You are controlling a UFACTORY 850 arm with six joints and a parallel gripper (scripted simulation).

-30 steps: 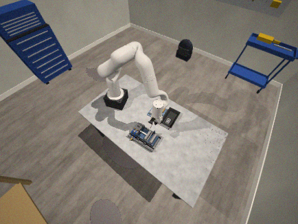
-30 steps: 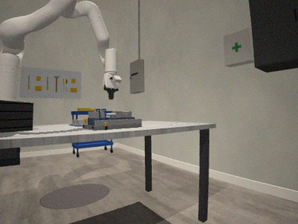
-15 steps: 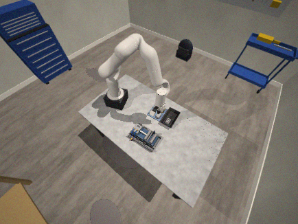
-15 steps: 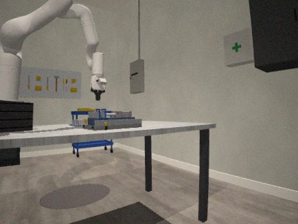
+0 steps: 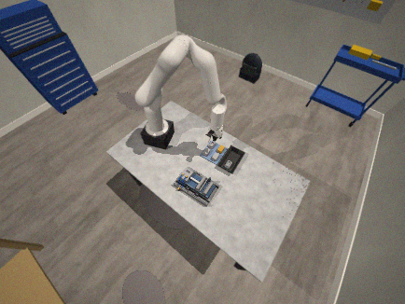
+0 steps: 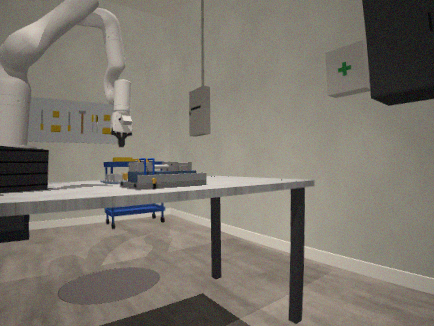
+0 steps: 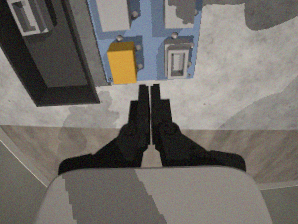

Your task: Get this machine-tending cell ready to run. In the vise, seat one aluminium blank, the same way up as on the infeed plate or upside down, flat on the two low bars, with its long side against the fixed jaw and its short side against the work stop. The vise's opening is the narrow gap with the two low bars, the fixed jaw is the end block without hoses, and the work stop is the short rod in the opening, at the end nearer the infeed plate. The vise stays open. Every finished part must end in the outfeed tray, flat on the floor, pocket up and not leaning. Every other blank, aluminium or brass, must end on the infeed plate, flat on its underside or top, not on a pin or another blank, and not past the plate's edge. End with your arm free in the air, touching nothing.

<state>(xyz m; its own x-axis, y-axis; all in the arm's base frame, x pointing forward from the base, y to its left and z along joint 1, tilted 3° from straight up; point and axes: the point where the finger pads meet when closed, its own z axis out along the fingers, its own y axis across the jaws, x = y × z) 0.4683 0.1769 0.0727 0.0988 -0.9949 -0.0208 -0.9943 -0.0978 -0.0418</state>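
My gripper [image 7: 150, 97] is shut and empty. It hangs in the air above the near edge of the blue infeed plate [image 7: 141, 22], touching nothing; it also shows in the top and exterior views [image 5: 214, 136] [image 6: 121, 141]. On the plate lie two plain aluminium blanks [image 7: 112, 4], a brass blank [image 7: 121, 63], and a grey piece with a rectangular pocket [image 7: 177, 60]. The black outfeed tray [image 7: 43, 32] sits beside the plate and holds one pocketed finished part [image 7: 27, 12] lying flat. The vise [image 5: 198, 184] stands apart, toward the table's front; its opening is too small to judge.
The arm's base [image 5: 158, 135] stands at the table's back left corner. The tray [image 5: 231, 158] and the plate [image 5: 214, 151] sit side by side behind the vise, to the right of the base. Blue hoses rise at one end of the vise [image 6: 145, 164].
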